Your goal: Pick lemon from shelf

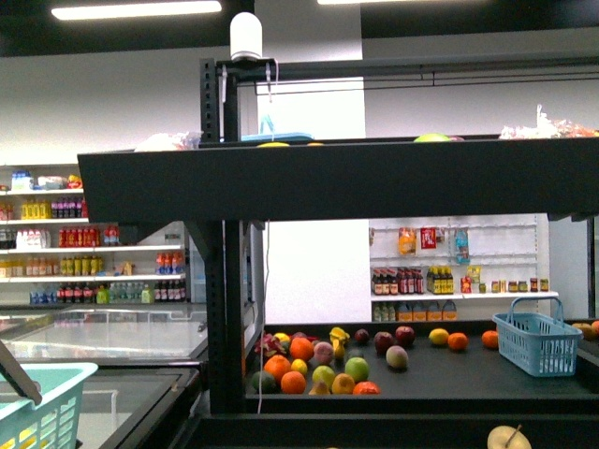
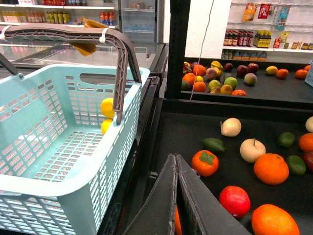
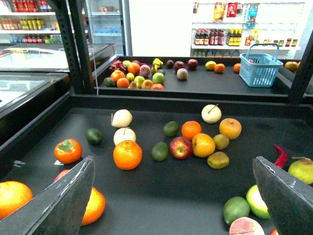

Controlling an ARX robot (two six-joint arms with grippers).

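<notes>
Left gripper [image 2: 177,196]: fingers pressed together, no gap, nothing visibly held. Right gripper [image 3: 171,196]: spread wide, empty, hanging over the near tray of the shelf [image 3: 161,104].

Landmark is the teal basket [image 2: 63,147], on the robot's left, just beside the near tray's raised rim. Two yellow fruits, likely lemons [image 2: 107,106], sit inside against its far wall, behind the grey handle [image 2: 120,54]; seen through mesh, so not certain. On the shelf, a yellow fruit [image 1: 439,336] on the far tray, well right of the basket and near the blue basket [image 1: 537,343], could be a lemon; too small to confirm.

Clearance: near tray is crowded right of the teal basket with oranges [image 3: 127,154], a persimmon [image 3: 67,150], pale apples [image 3: 122,118], limes [image 3: 160,151], a red apple [image 3: 180,147]. Open black floor is between the right fingers. An upright post [image 1: 225,309] and the upper tray's front wall [image 1: 328,178] box the far tray.

Labels: bottles and jars on the white wall shelves [image 1: 94,253], no writing legible.

Room: store, white walls, ceiling strip light [image 1: 136,9], glass-top freezers [image 2: 73,51] beyond the teal basket.
</notes>
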